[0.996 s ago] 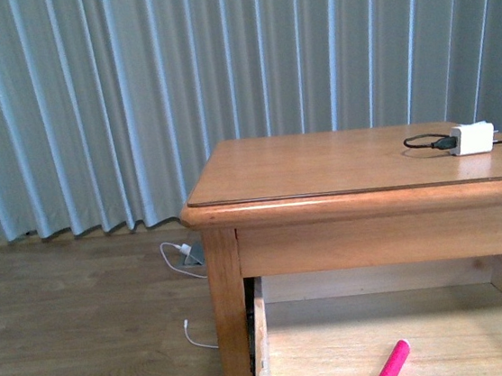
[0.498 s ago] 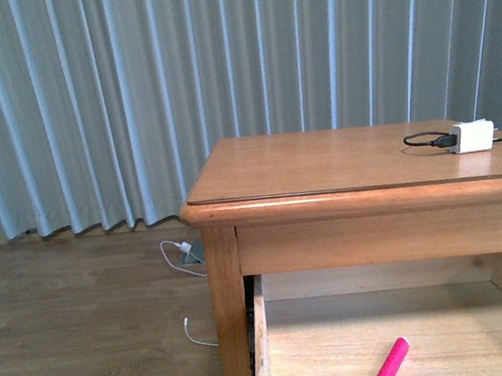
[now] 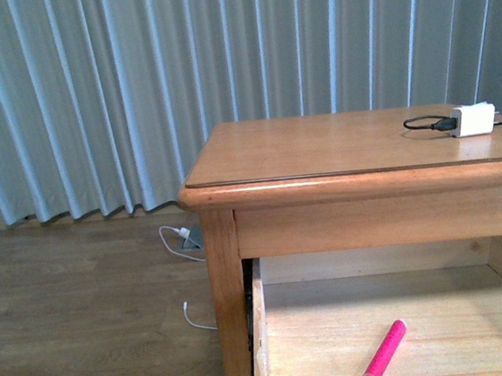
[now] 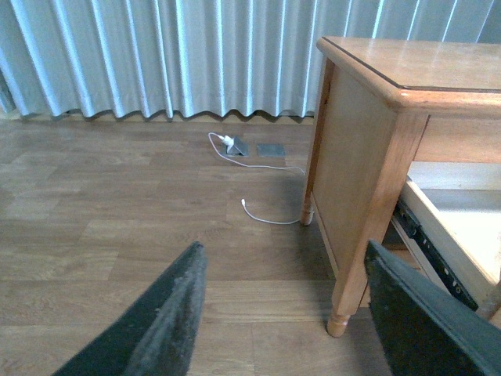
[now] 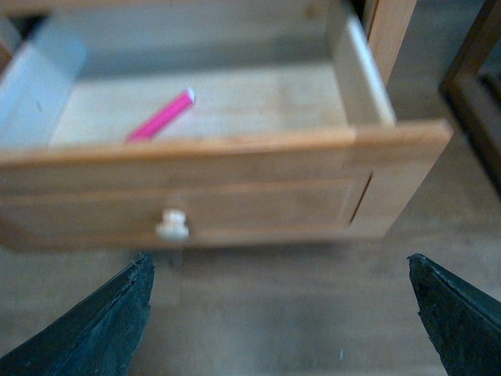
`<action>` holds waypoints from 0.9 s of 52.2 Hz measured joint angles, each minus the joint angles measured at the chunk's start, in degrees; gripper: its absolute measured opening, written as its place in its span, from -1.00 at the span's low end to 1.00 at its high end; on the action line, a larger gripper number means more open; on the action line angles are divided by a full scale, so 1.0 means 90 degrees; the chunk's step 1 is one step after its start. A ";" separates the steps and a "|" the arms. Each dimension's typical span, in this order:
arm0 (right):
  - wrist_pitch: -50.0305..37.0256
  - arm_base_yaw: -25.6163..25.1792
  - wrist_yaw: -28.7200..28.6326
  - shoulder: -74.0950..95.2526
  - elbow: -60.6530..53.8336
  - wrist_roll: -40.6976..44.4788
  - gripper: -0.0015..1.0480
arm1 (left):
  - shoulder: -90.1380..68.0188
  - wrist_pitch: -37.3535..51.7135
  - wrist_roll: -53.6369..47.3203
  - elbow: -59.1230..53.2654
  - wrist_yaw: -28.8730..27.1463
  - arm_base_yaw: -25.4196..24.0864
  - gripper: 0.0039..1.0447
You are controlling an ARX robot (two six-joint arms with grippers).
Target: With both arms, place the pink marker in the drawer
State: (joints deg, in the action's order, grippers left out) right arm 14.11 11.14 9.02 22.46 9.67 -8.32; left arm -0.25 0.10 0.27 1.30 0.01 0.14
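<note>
- The right hand (image 5: 279, 262) has its fingers wide apart and grips nothing, in front of the drawer (image 5: 258, 196) and its round knob (image 5: 172, 225).
- The left hand (image 4: 283, 251) is likewise spread and empty, above the floor (image 4: 117, 227).
- The pink marker (image 3: 385, 351) lies slanted on the open drawer's pale bottom.
- A white charger (image 3: 474, 119) sits on the worktop (image 3: 336, 142).
- A curtain (image 3: 131, 93) hangs behind.

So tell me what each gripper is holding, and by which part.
Nothing is held. The left gripper and right gripper are open and empty; the bright pink marker lies inside the open honey-coloured wooden drawer.
</note>
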 joint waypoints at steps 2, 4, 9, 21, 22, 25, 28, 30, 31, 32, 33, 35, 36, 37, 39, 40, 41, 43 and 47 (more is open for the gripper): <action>0.0083 -0.0068 -0.0172 0.0243 0.0034 -0.0075 0.84 | 0.0000 0.0000 0.0000 0.0000 0.0000 0.0000 0.35; 0.0109 -0.0194 -0.0469 0.0597 0.0102 -0.0168 0.84 | 0.0000 0.0000 0.0000 0.0000 0.0000 0.0000 0.48; -0.0155 -0.0316 -0.0816 0.1481 0.0301 -0.0170 0.84 | 0.0000 0.0000 0.0000 0.0000 0.0000 0.0000 0.79; -0.1270 -0.0124 -0.1100 0.3995 0.1010 -0.0085 0.84 | 0.0000 -0.0002 -0.0002 0.0000 0.0000 0.0000 0.89; -0.1345 -0.0090 -0.1059 0.4206 0.1090 -0.0090 0.84 | 0.0000 -0.0002 -0.0002 0.0000 0.0000 0.0000 0.89; -0.1535 0.0012 -0.0993 0.4694 0.1299 -0.0109 0.84 | 0.0000 0.0000 -0.0005 0.0000 0.0000 0.0000 0.89; -0.1729 0.0119 -0.0874 0.5163 0.1501 -0.0107 0.84 | 0.0000 0.0000 -0.0005 0.0000 0.0000 0.0000 0.89; -0.1885 0.0199 -0.0746 0.5525 0.1659 -0.0104 0.84 | 0.0000 -0.0002 -0.0005 0.0000 0.0000 0.0000 0.89; -0.1957 0.0238 -0.0680 0.5695 0.1729 -0.0092 0.84 | 0.0000 0.0000 -0.0005 0.0000 0.0000 0.0000 0.89; -0.1994 0.0257 -0.0648 0.5782 0.1768 -0.0085 0.84 | 0.0000 -0.0002 -0.0005 0.0000 0.0000 0.0000 0.89; -0.2062 0.0284 -0.0580 0.5943 0.1838 -0.0053 0.84 | 0.0000 -0.0002 -0.0005 0.0000 0.0000 0.0000 0.89; -0.2232 0.0338 -0.0379 0.6326 0.2006 -0.0019 0.84 | 0.0000 -0.0002 -0.0005 0.0000 0.0000 0.0000 0.89; -0.2271 0.0345 -0.0330 0.6399 0.2040 -0.0022 0.84 | 0.0000 -0.0002 -0.0005 0.0000 0.0000 0.0000 0.89; -0.2331 0.0359 -0.0245 0.6540 0.2093 -0.0015 0.84 | 0.0000 -0.0002 -0.0005 0.0000 0.0000 0.0000 0.89; -0.2441 0.0376 -0.0136 0.6734 0.2161 0.0012 0.84 | 0.0000 -0.0002 -0.0005 0.0000 0.0000 0.0000 0.89; -0.2523 0.0381 -0.0083 0.6856 0.2215 0.0024 0.84 | 0.0000 -0.0002 -0.0005 0.0000 0.0000 0.0000 0.89; -0.2601 0.0386 -0.0036 0.6982 0.2280 0.0036 0.84 | 0.0000 -0.0002 -0.0005 0.0000 0.0000 0.0000 0.89; -0.2798 0.0389 0.0051 0.7215 0.2402 0.0080 0.84 | 0.0000 -0.0002 -0.0005 0.0000 0.0000 0.0000 0.89; -0.3509 0.0384 0.0192 0.7757 0.2718 0.0112 0.84 | 0.0000 -0.0002 -0.0005 0.0000 0.0000 0.0000 0.89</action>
State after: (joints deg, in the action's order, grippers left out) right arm -17.47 14.59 10.74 92.27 34.13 -7.31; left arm -0.25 0.08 0.23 1.30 0.01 0.14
